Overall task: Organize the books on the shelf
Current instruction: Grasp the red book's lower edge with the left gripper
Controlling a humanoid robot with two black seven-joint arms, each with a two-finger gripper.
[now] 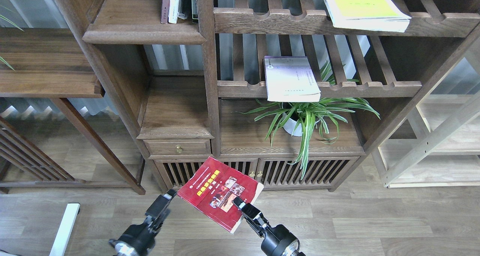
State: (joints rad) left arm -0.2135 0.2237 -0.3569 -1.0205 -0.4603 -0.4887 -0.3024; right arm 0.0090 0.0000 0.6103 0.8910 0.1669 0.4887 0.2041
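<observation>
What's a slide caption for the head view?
Right gripper holds the dark red book before the bookcase; left gripper sits beside its left corner.
</observation>
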